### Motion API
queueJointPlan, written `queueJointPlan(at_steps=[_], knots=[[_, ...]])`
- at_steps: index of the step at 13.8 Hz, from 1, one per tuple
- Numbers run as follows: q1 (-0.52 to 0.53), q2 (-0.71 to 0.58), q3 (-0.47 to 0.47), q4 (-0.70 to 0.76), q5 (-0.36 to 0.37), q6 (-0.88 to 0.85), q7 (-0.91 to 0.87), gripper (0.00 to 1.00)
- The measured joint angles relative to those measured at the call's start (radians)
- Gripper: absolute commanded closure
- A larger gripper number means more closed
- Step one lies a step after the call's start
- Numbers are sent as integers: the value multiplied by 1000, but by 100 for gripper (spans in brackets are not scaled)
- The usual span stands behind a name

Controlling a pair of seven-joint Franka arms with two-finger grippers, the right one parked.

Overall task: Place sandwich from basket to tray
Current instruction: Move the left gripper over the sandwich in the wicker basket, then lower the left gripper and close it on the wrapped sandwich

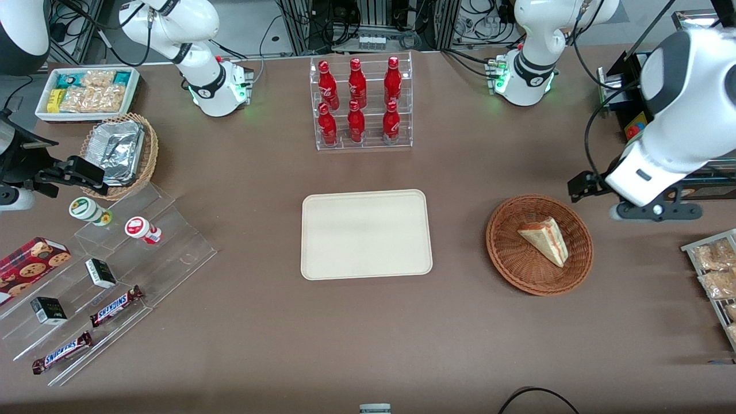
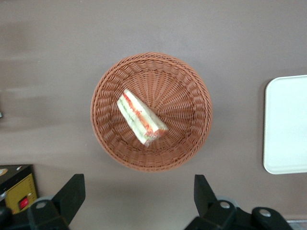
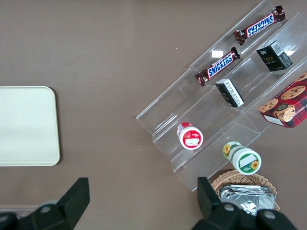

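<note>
The sandwich (image 1: 545, 240), a pale triangular wedge with red and orange filling on its edge, lies in the round reddish-brown wicker basket (image 1: 506, 253). It also shows in the left wrist view (image 2: 141, 117), near the middle of the basket (image 2: 192, 96). The cream tray (image 1: 366, 234) lies bare at the table's middle, beside the basket toward the parked arm's end; its edge shows in the left wrist view (image 2: 288, 124). My left gripper (image 1: 655, 214) hangs high above the table beside the basket, toward the working arm's end. It is open and empty (image 2: 138, 194), its fingers (image 2: 72, 191) clear of the basket rim.
A clear rack of red bottles (image 1: 359, 103) stands farther from the front camera than the tray. A wire rack of bagged snacks (image 1: 713, 276) and a dark box (image 1: 632, 115) sit near the working arm. A clear stepped shelf with candy bars (image 1: 115, 270) lies toward the parked arm's end.
</note>
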Motion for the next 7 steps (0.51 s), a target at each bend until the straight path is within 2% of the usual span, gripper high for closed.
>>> queueJointPlan(at_steps=[7], knots=[[0, 112, 0, -127, 0, 237, 0, 0]])
